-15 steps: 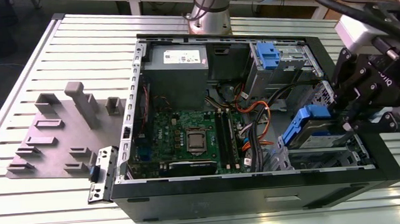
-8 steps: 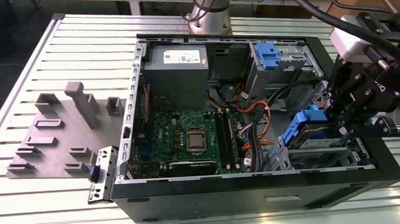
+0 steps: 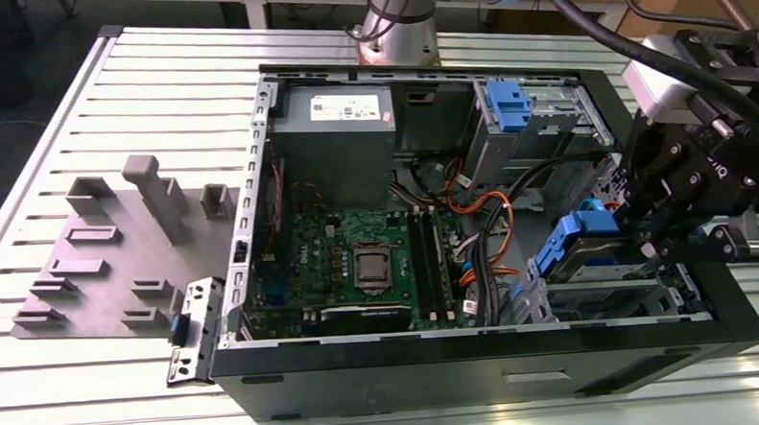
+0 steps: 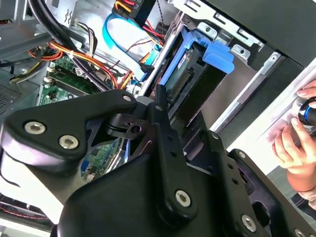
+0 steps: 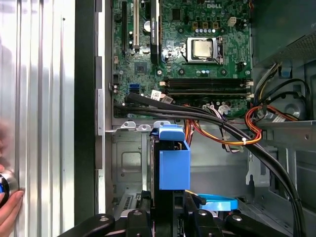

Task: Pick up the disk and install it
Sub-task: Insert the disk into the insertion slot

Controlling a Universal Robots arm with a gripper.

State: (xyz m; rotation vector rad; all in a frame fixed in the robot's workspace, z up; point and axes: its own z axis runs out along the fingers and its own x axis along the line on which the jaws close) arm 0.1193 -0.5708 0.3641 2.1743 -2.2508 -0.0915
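The disk (image 3: 591, 246) is a silver-grey drive in a blue plastic carrier. It is held above the drive bay at the lower corner of the open computer case (image 3: 489, 357), on the exterior view's right. My gripper (image 3: 640, 241) hangs over that corner, shut on the disk. In the first wrist view the blue carrier (image 5: 174, 165) rises between my two black fingers (image 5: 141, 217), above the metal bay floor. The second wrist view shows the disk (image 4: 190, 74) with its connector edge and blue tab, one finger (image 4: 160, 106) lying against it.
Inside the case are a grey power-supply box (image 3: 334, 118), a motherboard (image 3: 356, 262), a blue latch on a metal cage (image 3: 509, 106) and orange and black cables (image 3: 482, 213) beside the bay. A grey fixture plate (image 3: 113, 258) lies on the exterior view's left. A person's hand (image 4: 296, 143) rests outside the case.
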